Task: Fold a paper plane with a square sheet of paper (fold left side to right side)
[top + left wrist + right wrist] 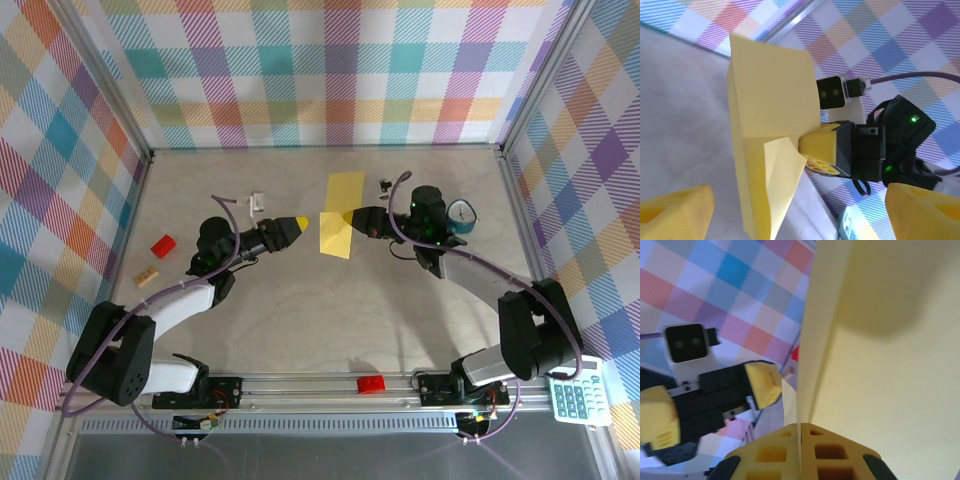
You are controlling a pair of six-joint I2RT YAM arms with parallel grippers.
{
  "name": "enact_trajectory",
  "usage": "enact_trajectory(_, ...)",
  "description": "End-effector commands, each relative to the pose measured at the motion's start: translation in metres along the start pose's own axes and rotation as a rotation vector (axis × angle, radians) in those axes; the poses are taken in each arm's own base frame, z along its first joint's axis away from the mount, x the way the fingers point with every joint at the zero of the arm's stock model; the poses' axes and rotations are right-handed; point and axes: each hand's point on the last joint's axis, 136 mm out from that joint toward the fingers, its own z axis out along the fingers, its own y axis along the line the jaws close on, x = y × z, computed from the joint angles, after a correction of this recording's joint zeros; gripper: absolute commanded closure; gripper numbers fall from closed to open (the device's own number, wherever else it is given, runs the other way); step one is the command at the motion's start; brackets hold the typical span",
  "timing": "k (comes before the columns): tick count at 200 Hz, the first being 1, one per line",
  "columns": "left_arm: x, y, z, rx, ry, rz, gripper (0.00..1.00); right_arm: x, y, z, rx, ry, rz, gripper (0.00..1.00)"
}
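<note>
The left arm [190,300] stretches right over the tabletop [300,320], with the left claw [298,224] open just short of the folded yellow paper [338,238]. The right arm [480,270] reaches left, and the right claw [348,216] is clamped on the paper at centre. A red brick [163,245] and a tan block [147,275] lie far left, and a calculator [577,392] sits far right.

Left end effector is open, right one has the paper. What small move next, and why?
Probably ease the left end effector forward a little and close it on the paper: its jaws stand open just short of the paper, while the right end effector is shut on it and can likely hold it steady.
</note>
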Motion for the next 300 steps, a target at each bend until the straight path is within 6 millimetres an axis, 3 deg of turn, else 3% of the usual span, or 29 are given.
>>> enact_trajectory(1, -0.008, -0.039, 0.004, 0.19, 0.017, -0.005, 0.14, -0.022, 0.052, -0.008, -0.137, -0.035, -0.08, 1.0)
enact_trajectory(33, 0.005, -0.039, 0.016, 0.195, 0.071, -0.012, 0.15, -0.023, 0.069, -0.011, -0.186, -0.038, -0.075, 1.0)
enact_trajectory(81, 0.015, -0.048, 0.03, 0.207, 0.117, 0.011, 0.19, -0.022, 0.07, -0.006, -0.192, -0.043, -0.065, 1.0)
enact_trajectory(169, 0.02, -0.037, 0.041, 0.165, 0.125, -0.015, 0.56, -0.018, 0.064, -0.002, -0.201, -0.038, -0.039, 0.96)
enact_trajectory(195, 0.019, -0.037, 0.041, 0.161, 0.123, -0.015, 0.65, -0.016, 0.061, -0.003, -0.18, -0.038, -0.053, 0.89)
enact_trajectory(230, 0.022, -0.032, 0.04, 0.137, 0.129, -0.014, 0.87, -0.008, 0.052, -0.009, -0.096, -0.015, -0.064, 0.77)
enact_trajectory(270, 0.027, -0.023, 0.038, 0.082, 0.146, 0.006, 0.91, -0.002, 0.037, -0.027, 0.088, -0.019, -0.122, 0.58)
enact_trajectory(300, 0.033, -0.008, 0.033, -0.035, 0.19, 0.055, 0.93, 0.002, 0.002, -0.054, 0.381, 0.002, -0.182, 0.43)
